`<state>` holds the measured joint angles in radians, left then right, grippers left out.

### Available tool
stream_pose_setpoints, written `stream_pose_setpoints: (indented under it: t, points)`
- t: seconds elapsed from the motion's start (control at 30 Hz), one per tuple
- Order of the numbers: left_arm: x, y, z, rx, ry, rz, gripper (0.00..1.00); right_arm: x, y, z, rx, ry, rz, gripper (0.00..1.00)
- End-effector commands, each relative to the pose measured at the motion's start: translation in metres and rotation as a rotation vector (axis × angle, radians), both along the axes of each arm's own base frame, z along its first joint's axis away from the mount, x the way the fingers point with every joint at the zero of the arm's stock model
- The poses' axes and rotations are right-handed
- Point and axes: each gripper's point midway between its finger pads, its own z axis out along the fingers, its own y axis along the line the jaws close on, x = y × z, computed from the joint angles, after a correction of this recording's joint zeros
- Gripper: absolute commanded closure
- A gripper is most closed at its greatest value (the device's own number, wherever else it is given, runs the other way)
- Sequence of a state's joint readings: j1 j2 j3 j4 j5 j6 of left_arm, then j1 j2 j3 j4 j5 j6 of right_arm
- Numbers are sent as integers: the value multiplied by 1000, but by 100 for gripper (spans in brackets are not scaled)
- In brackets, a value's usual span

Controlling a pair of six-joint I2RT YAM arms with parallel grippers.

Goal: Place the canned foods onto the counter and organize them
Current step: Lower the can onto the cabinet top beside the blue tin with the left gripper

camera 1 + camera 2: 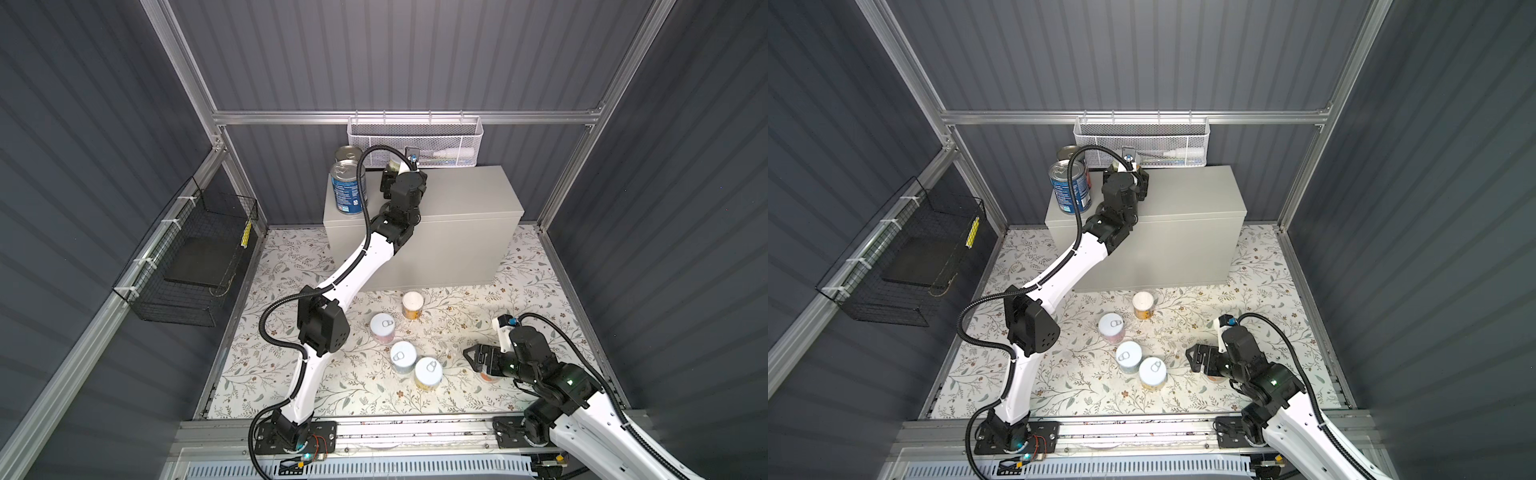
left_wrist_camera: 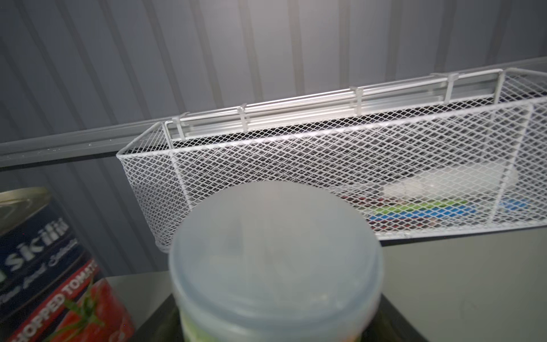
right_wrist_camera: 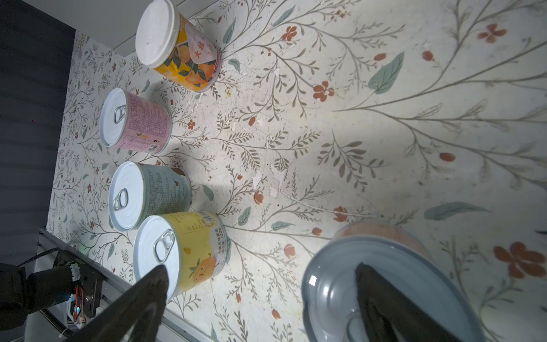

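**Top views.** The counter [image 1: 457, 195] [image 1: 1183, 195] is set against the back wall, below the white mesh basket [image 1: 415, 137]. Two tall cans are stood at the left end of its top, the front blue can [image 1: 348, 189] [image 1: 1069, 189] ahead of the rear blue can [image 1: 348, 152] [image 1: 1067, 152]. The left gripper [image 1: 390, 169] is held over the counter top just beside them. Its jaws are hidden behind the wrist.

Four smaller cans are stood upright on the floral mat [image 1: 291, 374]. The orange can [image 1: 412, 304] is nearest the counter. The pink can [image 1: 382, 326], pale can [image 1: 403, 356] and yellow can [image 1: 428, 372] follow it toward the front. The right gripper [image 1: 473, 357] [image 1: 1196, 357] is spread wide, low over the mat. A salmon can [image 1: 487, 377] is mostly covered by that arm.

**Left wrist view.** A cloudy-lidded can [image 2: 275, 251] is seen close up between two dark finger parts. Whether it is clamped or released cannot be told. The counter top [image 2: 458, 281] is seen beside it, and a blue tomato-label can [image 2: 44, 266] at the frame edge.

**Right wrist view.** The fingers [image 3: 148, 296] are held far apart with nothing between them. One overlaps the grey lid of the salmon can [image 3: 328, 290]. The orange can [image 3: 177, 47], pink can [image 3: 136, 121], pale can [image 3: 151, 195] and yellow can [image 3: 183, 251] are lined up on the mat.
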<state>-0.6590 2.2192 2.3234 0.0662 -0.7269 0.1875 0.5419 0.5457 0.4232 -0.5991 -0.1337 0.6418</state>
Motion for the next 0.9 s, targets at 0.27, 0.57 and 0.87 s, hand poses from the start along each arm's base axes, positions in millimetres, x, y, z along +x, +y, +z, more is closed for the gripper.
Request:
stream_pose_setpoints:
  t: [0.27,0.57,0.87]
  points:
    - [-15,1,29,-83,-67,-73,0,14,2,22,-43,-60,24,1]
    - [-44,-18,35,-6,-91,-67,0,17,-11,26,-87,-71,-33,1]
    - [-74,-42,39,61,-105,-43,0,17,-31,21,-133,-45,-137,1]
